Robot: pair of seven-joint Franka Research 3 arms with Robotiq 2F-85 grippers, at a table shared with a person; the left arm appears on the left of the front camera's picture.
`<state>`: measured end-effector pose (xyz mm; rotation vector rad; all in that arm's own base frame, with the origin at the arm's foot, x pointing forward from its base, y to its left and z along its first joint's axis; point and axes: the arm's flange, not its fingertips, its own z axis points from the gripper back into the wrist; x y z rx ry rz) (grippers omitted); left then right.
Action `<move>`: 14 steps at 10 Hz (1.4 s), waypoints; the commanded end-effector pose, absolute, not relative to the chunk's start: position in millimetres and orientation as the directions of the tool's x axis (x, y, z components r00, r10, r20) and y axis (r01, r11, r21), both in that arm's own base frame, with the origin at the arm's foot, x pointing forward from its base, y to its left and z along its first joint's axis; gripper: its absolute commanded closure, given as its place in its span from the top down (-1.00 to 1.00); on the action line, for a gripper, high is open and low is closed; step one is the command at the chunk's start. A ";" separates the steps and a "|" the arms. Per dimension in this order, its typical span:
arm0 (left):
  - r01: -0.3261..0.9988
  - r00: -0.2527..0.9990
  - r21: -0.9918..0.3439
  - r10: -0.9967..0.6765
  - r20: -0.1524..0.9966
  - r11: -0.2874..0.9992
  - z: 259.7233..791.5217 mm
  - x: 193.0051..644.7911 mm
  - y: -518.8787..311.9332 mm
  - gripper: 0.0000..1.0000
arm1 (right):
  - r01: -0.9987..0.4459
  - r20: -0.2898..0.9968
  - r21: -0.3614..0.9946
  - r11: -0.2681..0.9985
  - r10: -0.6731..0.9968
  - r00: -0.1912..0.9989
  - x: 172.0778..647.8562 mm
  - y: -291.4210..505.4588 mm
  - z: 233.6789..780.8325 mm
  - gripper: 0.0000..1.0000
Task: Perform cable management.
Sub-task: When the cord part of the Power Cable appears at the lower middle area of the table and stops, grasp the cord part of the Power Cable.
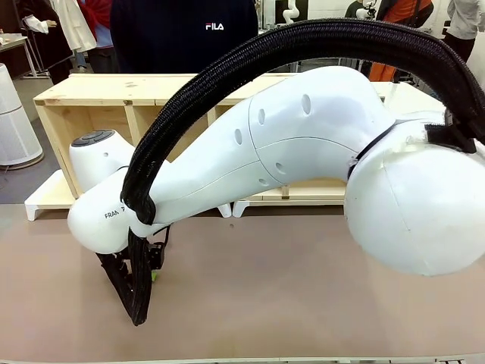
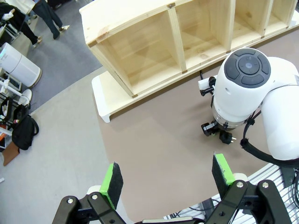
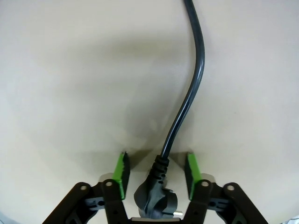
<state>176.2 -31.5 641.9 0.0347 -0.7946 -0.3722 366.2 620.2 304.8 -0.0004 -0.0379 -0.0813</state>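
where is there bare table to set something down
The brown table is bare across its middle and right, between the wooden shelf and the near edge. It is also bare under the open left gripper. The left end is crowded: the right gripper sits low there, straddling the cable and its plug.

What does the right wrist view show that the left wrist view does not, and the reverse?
Right wrist view: the cable curving away over the table, its plug lying between the green pads of the right claw, a gap on each side. Left wrist view: the open left claw, the wooden shelf, the white right arm from above. Both: the plug and the table.
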 end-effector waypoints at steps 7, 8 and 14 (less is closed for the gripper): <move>0.316 0.640 0.168 -0.341 0.689 0.934 641.5 176.3 -30.9 1.00 | 0.085 0.057 0.006 0.996 -0.085 0.995 372.1 623.5 309.3 -0.69; 0.316 0.640 0.168 -0.341 0.689 0.934 641.5 176.3 -30.9 1.00 | 0.072 0.060 0.002 0.997 -0.072 0.996 372.4 622.9 309.4 -0.80; 0.316 0.640 0.168 -0.341 0.689 0.934 641.5 176.3 -30.9 1.00 | 0.016 0.048 0.008 1.000 -0.016 0.999 372.9 623.3 308.7 -1.00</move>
